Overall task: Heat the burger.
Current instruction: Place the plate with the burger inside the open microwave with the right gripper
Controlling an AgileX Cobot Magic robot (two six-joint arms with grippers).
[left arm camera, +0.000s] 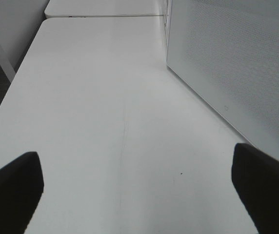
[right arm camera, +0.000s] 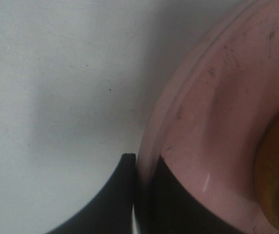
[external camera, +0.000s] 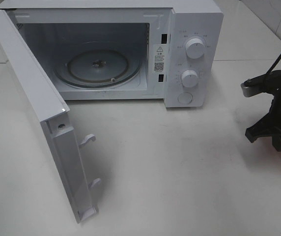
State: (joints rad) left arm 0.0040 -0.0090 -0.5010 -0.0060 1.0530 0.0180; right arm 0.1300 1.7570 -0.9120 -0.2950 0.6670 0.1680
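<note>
While microwave (external camera: 204, 24) stands open | right end effector (right arm camera: 139, 163) pinches pink plate (right arm camera: 203, 122) rim | left end effector (left arm camera: 138, 183) spread.

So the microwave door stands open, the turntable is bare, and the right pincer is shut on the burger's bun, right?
Not the bun. The right wrist view shows the right pincer shut on the rim of the pink plate; the burger lies further in on the plate, clear of the jaws. The rest holds.
</note>
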